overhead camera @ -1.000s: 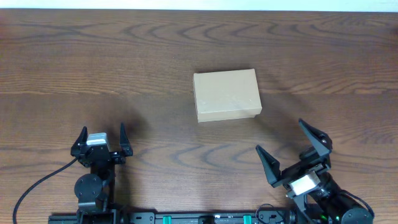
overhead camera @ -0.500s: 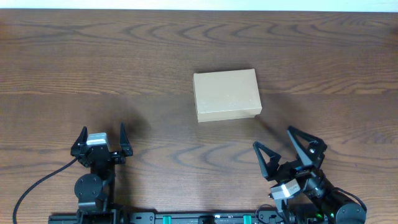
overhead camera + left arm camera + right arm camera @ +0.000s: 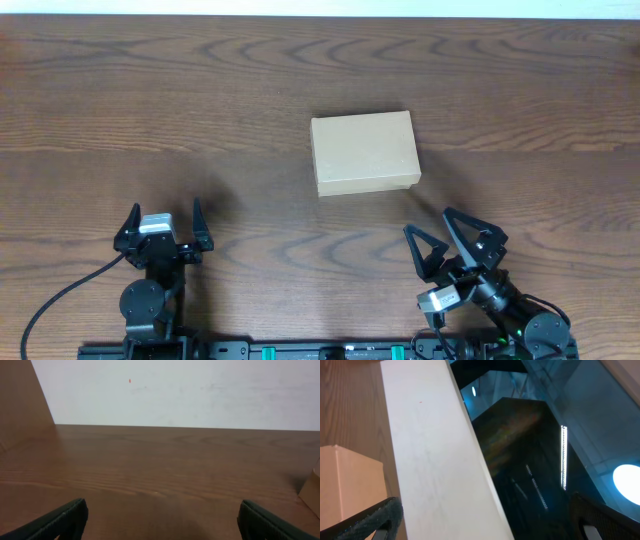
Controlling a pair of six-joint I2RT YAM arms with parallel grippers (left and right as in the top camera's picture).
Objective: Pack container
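Note:
The container (image 3: pixel 364 152) is a closed tan cardboard box near the middle of the wooden table. Its edge shows at the far right of the left wrist view (image 3: pixel 313 491), and a corner shows at the left of the right wrist view (image 3: pixel 350 487). My left gripper (image 3: pixel 164 222) is open and empty at the front left, far from the box. My right gripper (image 3: pixel 445 234) is open and empty at the front right, below the box and tilted up; its fingertips frame the view (image 3: pixel 485 522).
The wooden table (image 3: pixel 200 100) runs to a white wall at the back (image 3: pixel 175 390). The right wrist view looks upward past the white wall (image 3: pixel 430 460) to a dark ceiling with lights.
My right gripper has swung left and rotated, its fingers now pointing toward the box. The left arm and the box have not moved.

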